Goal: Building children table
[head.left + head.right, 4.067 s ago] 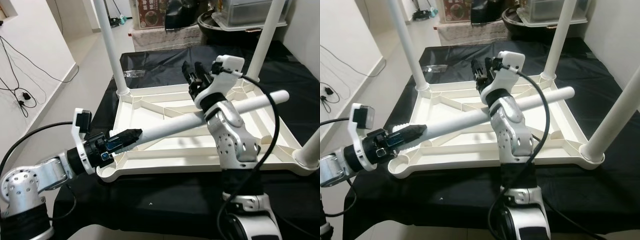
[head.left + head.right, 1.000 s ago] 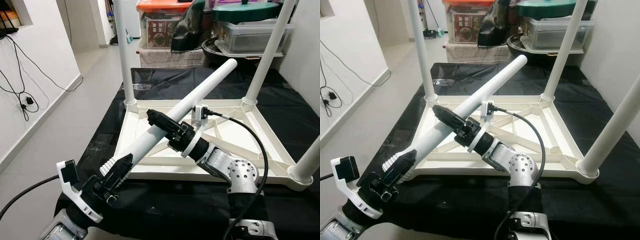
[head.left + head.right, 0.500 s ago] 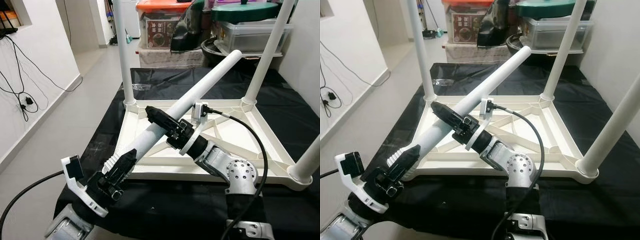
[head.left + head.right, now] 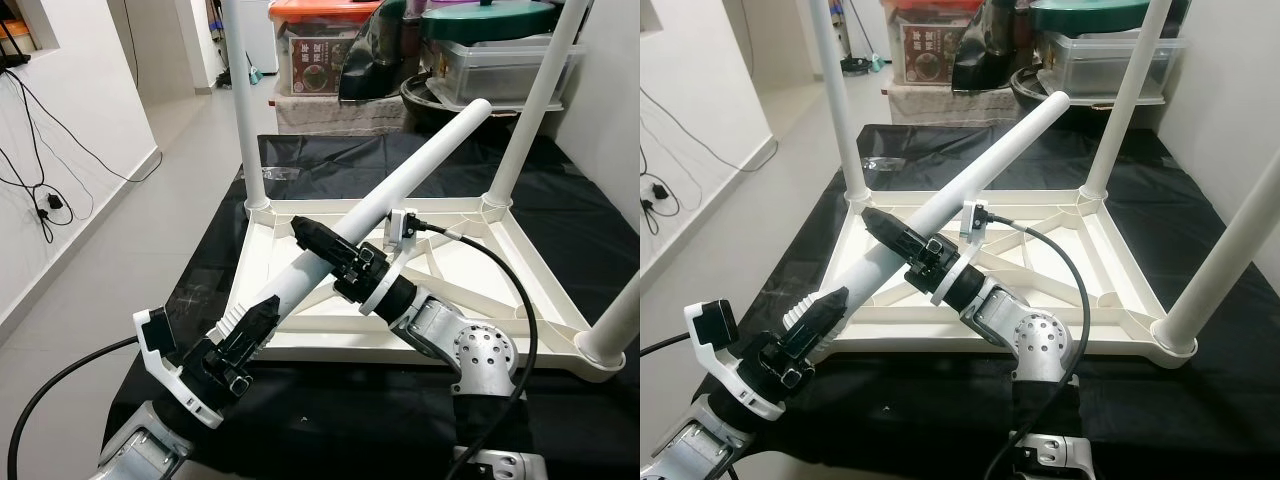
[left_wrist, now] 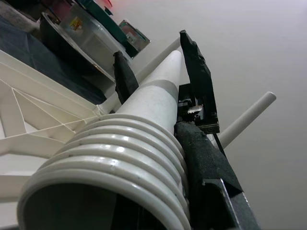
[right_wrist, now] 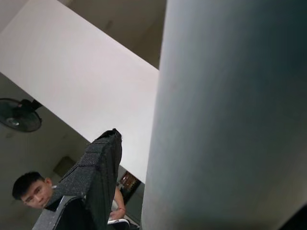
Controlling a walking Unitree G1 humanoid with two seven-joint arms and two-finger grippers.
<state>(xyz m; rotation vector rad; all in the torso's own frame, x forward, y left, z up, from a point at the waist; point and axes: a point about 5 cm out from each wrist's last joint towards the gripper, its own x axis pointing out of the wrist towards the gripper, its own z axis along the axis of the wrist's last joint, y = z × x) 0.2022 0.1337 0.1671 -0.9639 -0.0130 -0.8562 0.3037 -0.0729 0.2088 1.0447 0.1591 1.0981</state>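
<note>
Table leg [image 4: 400, 190], a long white plastic tube with a ribbed screw thread at its near end, is held slanting over the upturned white table top [image 4: 530, 275], rising from near left to far right. Our left gripper [image 4: 250, 335] is clamped on the threaded end, well above the near left corner of the table top. Our right gripper [image 4: 318, 243] is closed around the tube a little further up, its fingers [image 4: 890, 230] wrapping the shaft. We see three more white legs already standing upright in the other corners: far left [image 4: 240, 110], far right [image 4: 535, 110] and near right [image 4: 625, 310], all cut off by the frame edges. The table top lies on a black cloth [image 4: 600, 180]. Our left gripper hides the near left corner socket, but the thread is still well above the socket. Open floor [image 4: 110, 250] lies to the left; storage boxes [image 4: 490, 60] crowd the far side. In the right wrist view a person [image 6: 29, 191] appears faintly
</note>
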